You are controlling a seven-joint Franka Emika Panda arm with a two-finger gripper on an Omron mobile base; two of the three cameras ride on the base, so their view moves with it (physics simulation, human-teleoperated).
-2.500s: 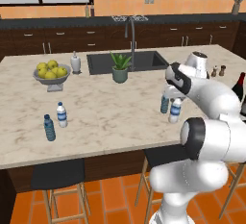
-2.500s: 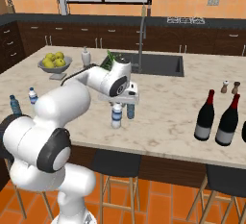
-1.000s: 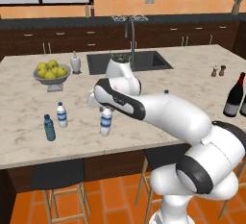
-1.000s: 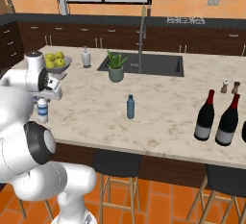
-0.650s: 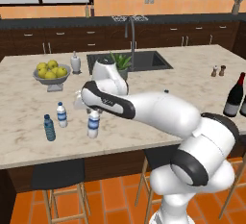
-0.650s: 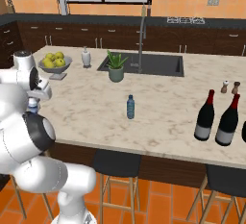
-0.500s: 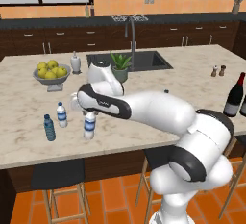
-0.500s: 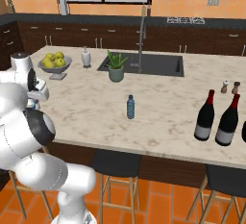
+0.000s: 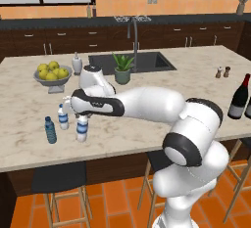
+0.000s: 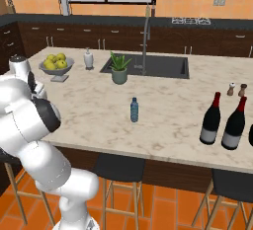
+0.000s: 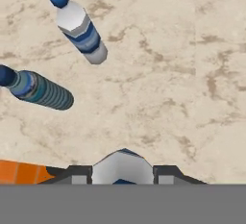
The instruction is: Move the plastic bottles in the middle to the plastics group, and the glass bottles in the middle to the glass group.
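A clear water bottle (image 9: 82, 128) with a blue label is held upright above the marble bench (image 9: 206, 75), left of centre in the left base view, with the jaws clasped around its top. In the hand view its cap sits between the finger tips at the bottom edge. Just to its left stand two more small bottles: a clear one (image 9: 62, 116) and a blue-tinted one (image 9: 50, 130). In the right base view, another blue-tinted bottle (image 10: 134, 110) stands alone mid-frame, and two dark wine bottles (image 10: 211, 119) stand at the right.
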